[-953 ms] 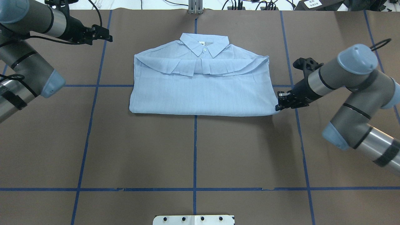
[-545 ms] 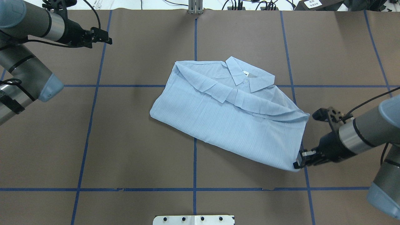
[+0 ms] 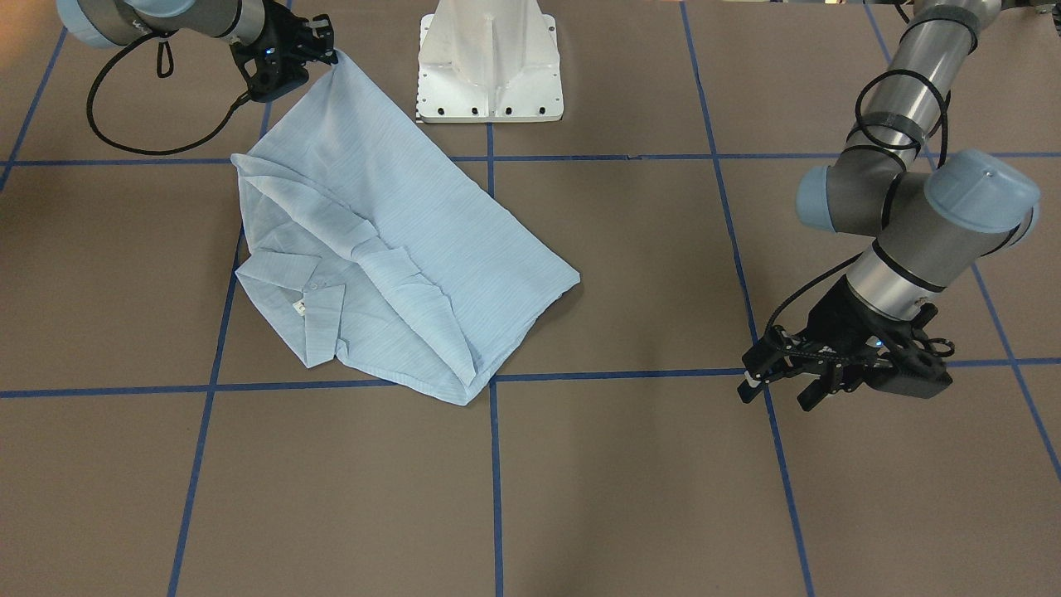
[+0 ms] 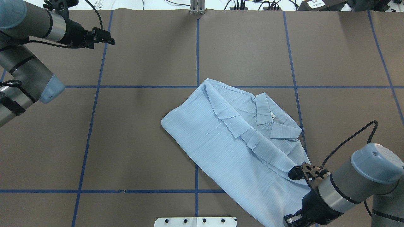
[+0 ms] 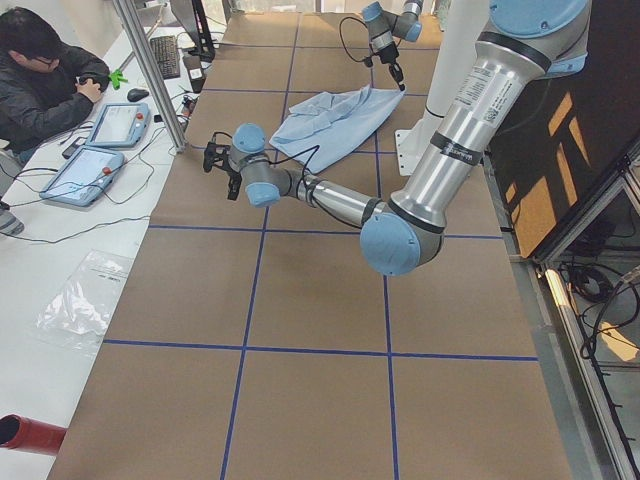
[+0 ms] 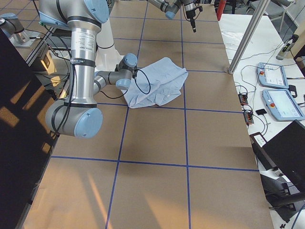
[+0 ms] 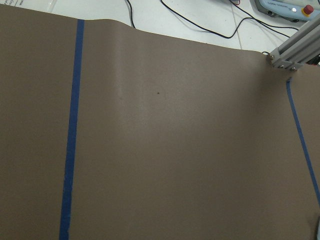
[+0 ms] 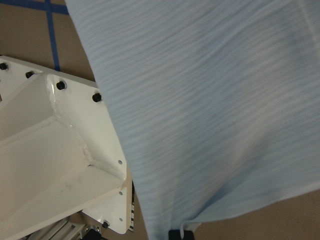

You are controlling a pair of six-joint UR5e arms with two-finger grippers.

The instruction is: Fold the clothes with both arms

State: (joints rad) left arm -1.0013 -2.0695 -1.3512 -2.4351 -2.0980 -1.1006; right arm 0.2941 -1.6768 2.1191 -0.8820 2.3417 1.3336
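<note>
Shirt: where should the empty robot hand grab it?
Probably the free folded corner of the shirt, approached from the left arm's side. That corner lies flat, pointing toward the open left gripper, and the right gripper already pinches the opposite corner.

A robotics lab: a brown paper-covered counter (image 4: 142, 142) gridded with blue tape (image 4: 142, 86), a silver aluminium-profile post (image 5: 152, 75), and grey teach pendants (image 5: 118, 123) with black cables (image 7: 216, 33) beyond the left gripper (image 4: 109, 36).
</note>
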